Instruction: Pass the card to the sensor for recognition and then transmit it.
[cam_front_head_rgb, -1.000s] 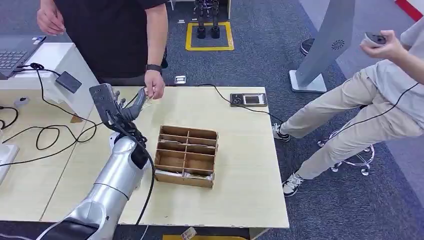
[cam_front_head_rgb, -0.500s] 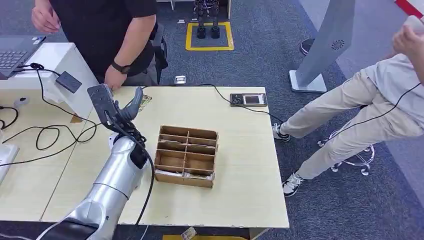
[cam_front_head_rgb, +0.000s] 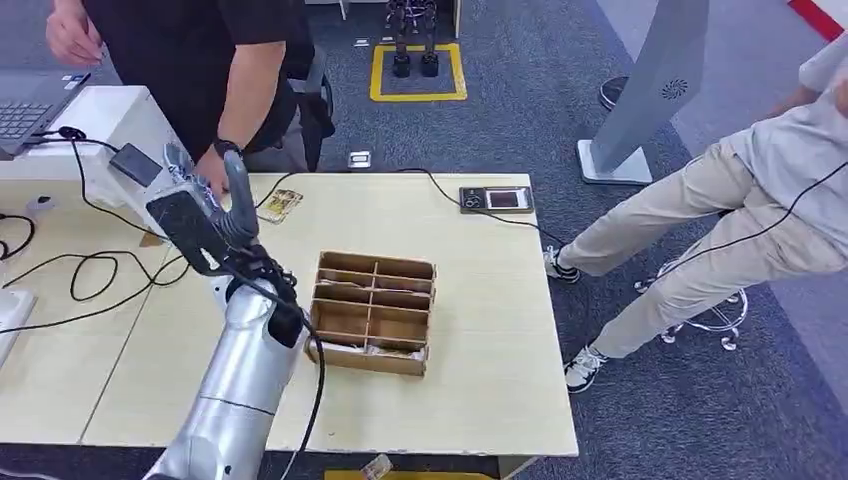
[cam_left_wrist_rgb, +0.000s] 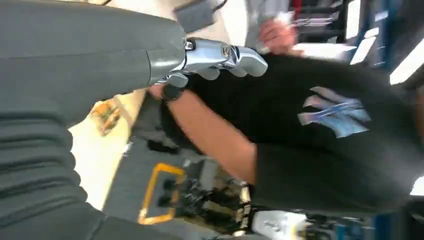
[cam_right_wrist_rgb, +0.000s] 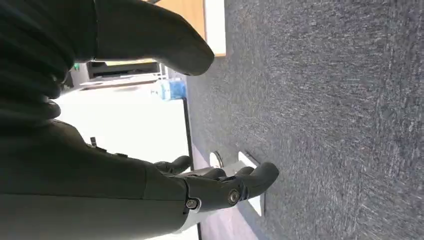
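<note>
At 11 o'clock of the divider box (cam_front_head_rgb: 373, 310), the card (cam_front_head_rgb: 279, 205) lies flat; left hand (cam_front_head_rgb: 205, 200) released, right hand (cam_right_wrist_rgb: 220, 187) likewise empty.

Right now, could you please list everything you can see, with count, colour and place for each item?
Card: one, yellowish, flat on the table's far edge.
Table: one, light wood.
Divided box: one, brown, mid-table.
Sensor: one, dark, a cable lying across it, far right of the table.
Small black device: one, on the white stand.
Laptop: one, grey, far left.
Person in black: one, behind the table.
Seated person: one, right.
Left hand: silver-grey, raised, holding nothing.
Right hand: dark, above carpet, holding nothing.
</note>
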